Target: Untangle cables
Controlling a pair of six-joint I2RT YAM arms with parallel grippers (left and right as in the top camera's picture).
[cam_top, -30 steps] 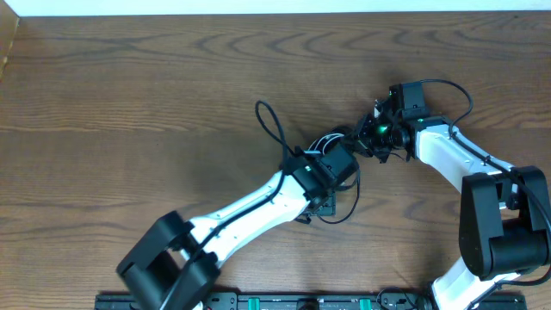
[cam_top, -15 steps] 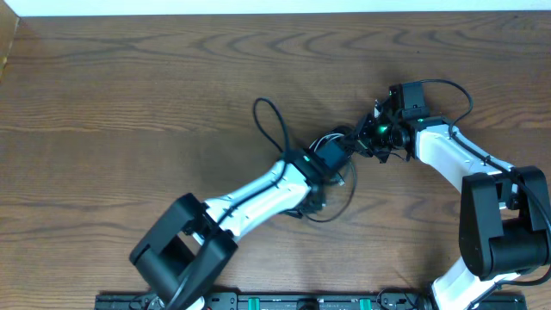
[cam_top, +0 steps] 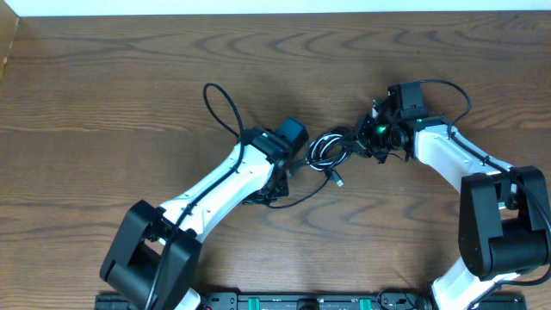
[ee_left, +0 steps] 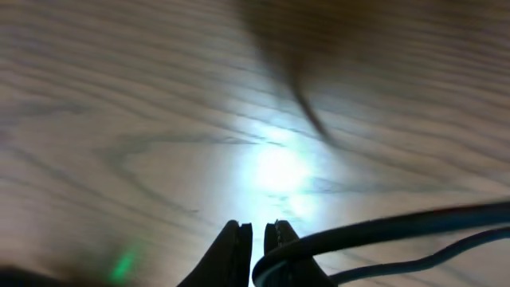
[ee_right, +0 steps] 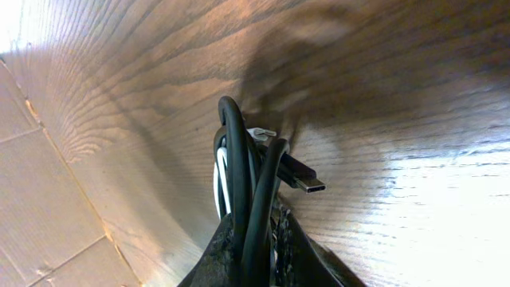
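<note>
- A dark wooden surface (cam_top: pixel 103 69) is seen from above, with the cables gathered near its middle and two arms reaching in from the near edge.
- Furthest left, a black loop (cam_top: pixel 220 102) of the left arm's own cable arches above the arm. Black slack is seen curving out from under that arm.
- The left fingers (ee_left: pixel 237 247) are drawn nearly together, and a black strand (ee_left: pixel 382 229) curves in at their base. It is judged to be pinched there, though the contact itself is hidden low in the wrist view.
- Between the arms, the remaining cables are wound into a tight coiled bundle (cam_top: pixel 325 148), black turns with a white one among them. A plug (cam_top: pixel 339 181) lies on the surface just below it.
- On the right, the right fingers (ee_right: pixel 213 259) are clamped on that bundle, which is held on edge. Whether it touches the surface cannot be told.
- The step in hand is judged to be the drawing of one strand out of the bundle. It would be done best with the bundle anchored firmly on the right while the strand is pulled leftward, low and slowly.
- The pull should be eased if the coil is seen to tighten or be dragged along. A snagged plug would be better freed by a regrip nearer the bundle than by force.
</note>
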